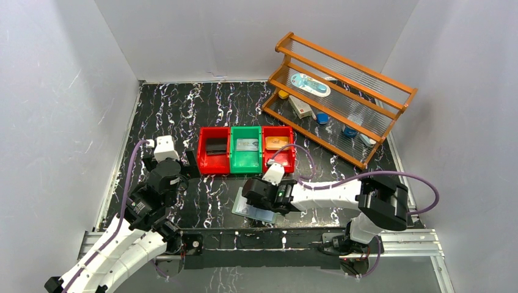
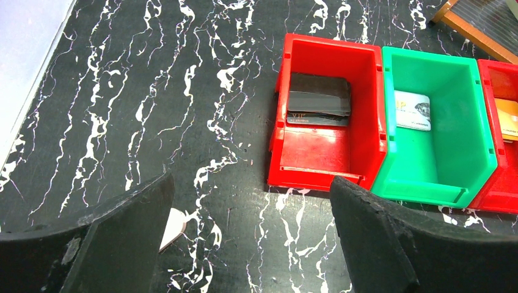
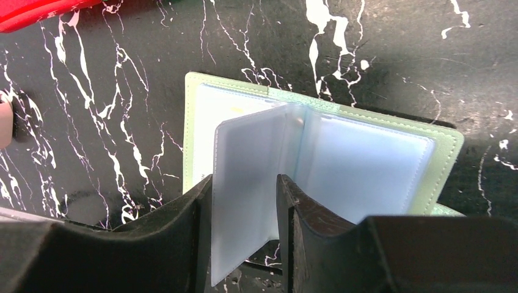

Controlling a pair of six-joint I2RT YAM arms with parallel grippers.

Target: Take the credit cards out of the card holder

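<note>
The sage-green card holder (image 3: 443, 152) lies open on the black marbled table, in front of the bins (image 1: 253, 212). One pale blue plastic sleeve (image 3: 250, 140) stands up from it, between the fingers of my right gripper (image 3: 243, 183), whose jaws are partly apart around the sleeve. My right gripper (image 1: 253, 196) sits low over the holder. A dark credit card (image 2: 319, 101) lies in the left red bin (image 2: 330, 174). A silvery card (image 2: 412, 111) is in the green bin (image 2: 437, 186), and a tan-gold card (image 2: 507, 119) in the right red bin. My left gripper (image 2: 251, 207) is open and holds nothing, just to the left of the left red bin.
The three bins (image 1: 246, 168) stand in a row mid-table. A wooden rack (image 1: 342, 97) with small items stands at the back right. A small pinkish-white clip (image 2: 173, 227) lies on the table by my left gripper's left finger.
</note>
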